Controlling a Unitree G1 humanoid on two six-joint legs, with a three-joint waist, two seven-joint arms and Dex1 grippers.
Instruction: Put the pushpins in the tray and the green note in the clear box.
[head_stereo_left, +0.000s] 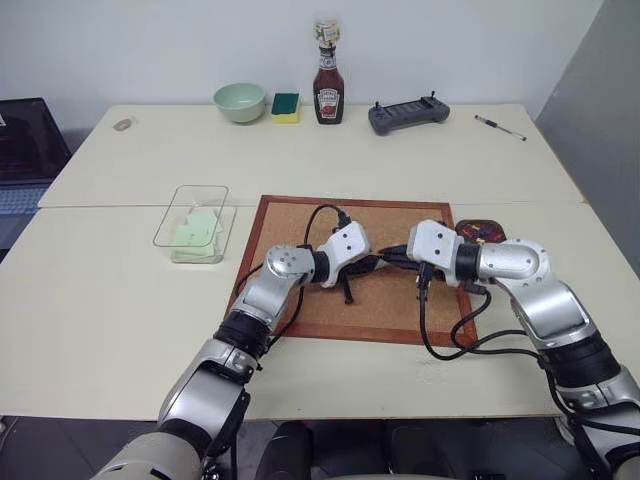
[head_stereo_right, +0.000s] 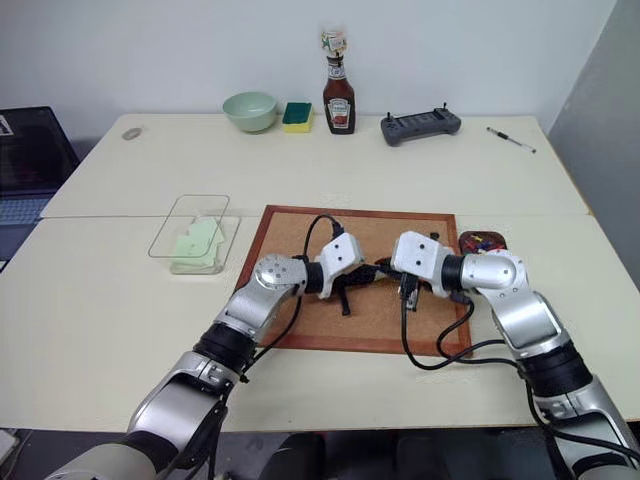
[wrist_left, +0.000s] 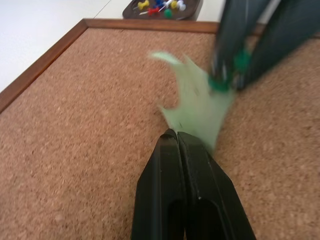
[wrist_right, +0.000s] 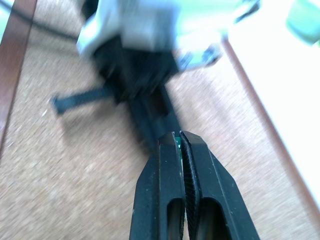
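- Since both grippers meet over the middle of the corkboard (head_stereo_left: 290, 300), handling starts there: left gripper (wrist_left: 176, 135) has its fingers pressed together on the near edge of the green note (wrist_left: 197, 107), right gripper (wrist_right: 179, 137) is clamped on a green pushpin (wrist_left: 242, 59) at the note's far edge.
- Note looks thin, limp, near weightless; it is crumpled and lifting, so it will flap and tear if pulled against a pin. Edge pinch is the only sensible hold.
- Pushpin is tiny, hard, likely slick; grip by the head, sharp tip kept clear of the paper.
- Cork is rough and grippy, wood-framed; anything dropped should stay put.
- Tray (head_stereo_left: 492, 229) sits just beside the board's far right corner, coloured pins already in it.
- Clear box (head_stereo_left: 190, 215) lies left of the board, pale green notes inside.
- Far table edge: bowl (head_stereo_left: 240, 101), sponge (head_stereo_left: 285, 106), ketchup bottle (head_stereo_left: 328, 88), controller (head_stereo_left: 408, 115), pen (head_stereo_left: 500, 127). Well apart, no obstruction.
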